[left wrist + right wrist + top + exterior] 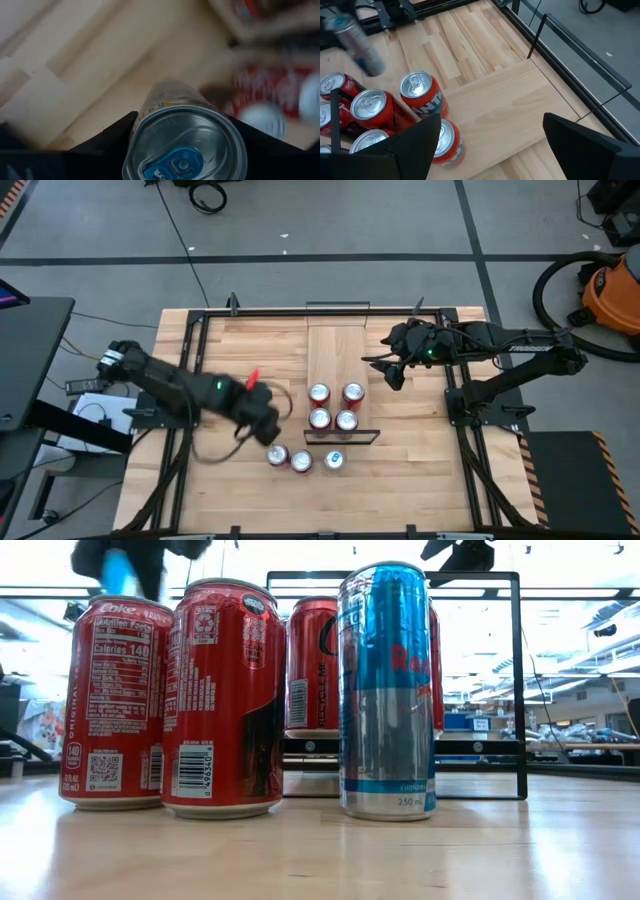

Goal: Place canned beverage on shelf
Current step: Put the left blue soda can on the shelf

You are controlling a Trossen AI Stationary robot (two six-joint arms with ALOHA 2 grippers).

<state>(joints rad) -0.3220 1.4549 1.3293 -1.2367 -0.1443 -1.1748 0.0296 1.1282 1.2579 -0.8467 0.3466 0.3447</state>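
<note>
The left claw (182, 125), just off the shelf's (335, 350) near left corner, grips a slim silver-and-blue can (185, 145) by its sides and holds it tilted, up off the surface (420, 480). The right claw (491, 120) hangs wide open over the bare far half of the shelf.

The can's wall is smooth, rounded aluminium, so it could slide or twist in the grip. Three loose cans (300, 460) stand close together before the shelf's near black wire rail (340, 437); a low pass would likely topple them or catch the thin rail. Four red and orange cans (333, 406) fill the near half of the pale, flat wooden board, so the free space lies under the waiting right claw, where the arms might collide
</note>
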